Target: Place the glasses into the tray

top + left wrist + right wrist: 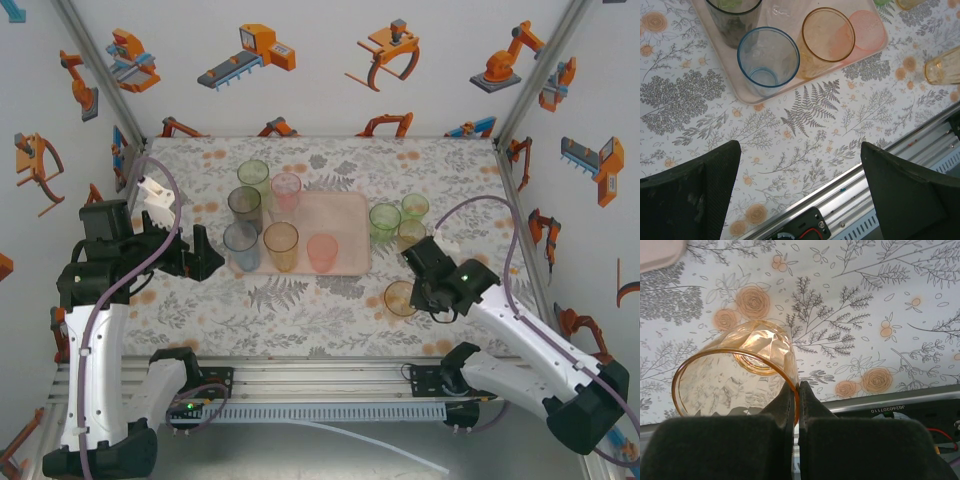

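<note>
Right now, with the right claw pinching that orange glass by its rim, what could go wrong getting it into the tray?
1. The right claw is shut on just one thin wall of the orange glass, right at the rim, so the glass could slip or swing once lifted.
2. A green glass and an amber glass stand beside the tray. A low carry might knock them over.

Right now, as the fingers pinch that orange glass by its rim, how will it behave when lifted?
The orange glass is probably stiff: its rim looks round between the right fingers. Thin, see-through walls suggest little weight. Pinched on one side, it may swing or slip.
</note>
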Robot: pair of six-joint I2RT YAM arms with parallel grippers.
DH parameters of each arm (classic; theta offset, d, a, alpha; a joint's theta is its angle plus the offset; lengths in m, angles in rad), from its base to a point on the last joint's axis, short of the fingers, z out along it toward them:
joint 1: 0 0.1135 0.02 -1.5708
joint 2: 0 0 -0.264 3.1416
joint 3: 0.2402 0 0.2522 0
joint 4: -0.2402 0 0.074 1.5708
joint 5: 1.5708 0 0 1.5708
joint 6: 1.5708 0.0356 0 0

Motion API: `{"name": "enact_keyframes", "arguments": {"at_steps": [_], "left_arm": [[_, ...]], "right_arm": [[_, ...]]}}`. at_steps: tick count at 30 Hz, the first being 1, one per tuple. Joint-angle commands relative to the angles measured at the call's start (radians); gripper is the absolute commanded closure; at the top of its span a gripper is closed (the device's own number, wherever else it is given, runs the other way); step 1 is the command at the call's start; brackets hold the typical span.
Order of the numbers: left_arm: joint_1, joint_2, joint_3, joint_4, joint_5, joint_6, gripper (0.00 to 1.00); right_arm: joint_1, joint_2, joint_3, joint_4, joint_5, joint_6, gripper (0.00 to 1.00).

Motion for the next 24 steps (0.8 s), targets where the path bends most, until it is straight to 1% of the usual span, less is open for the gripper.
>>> {"name": "enact_keyframes", "arguments": {"at_steps": [1, 6, 12, 16, 20, 24], "left_arm": [[-0.006, -0.004, 0.012, 0.006, 0.002, -0.003, 0.03], [-0.006, 0.004, 0.018, 0.006, 0.003, -0.003, 0.03], [-0.006, 0.022, 0.031, 0.006, -0.003, -0.002, 0.03], [-0.006, 0.036, 0.036, 0.002, -0.001, 0.004, 0.03], [-0.01, 0.062, 0.06, -0.027, -0.024, 0.054, 0.03], [-0.01, 0.073, 0.082, -0.05, -0.036, 0.075, 0.03]], "right_arm": [[-0.004, 0.018, 0.08, -0.025, 0.032, -0.043, 1.0], [-0.006, 0.106, 0.226, -0.041, 0.044, -0.115, 1.0], [-0.031, 0.259, 0.429, -0.019, 0.03, -0.212, 1.0], [-0.065, 0.375, 0.558, 0.011, -0.018, -0.264, 1.0], [-0.116, 0.499, 0.69, 0.032, -0.089, -0.314, 1.0], [-0.15, 0.613, 0.823, 0.043, -0.128, -0.353, 1.0]]}}
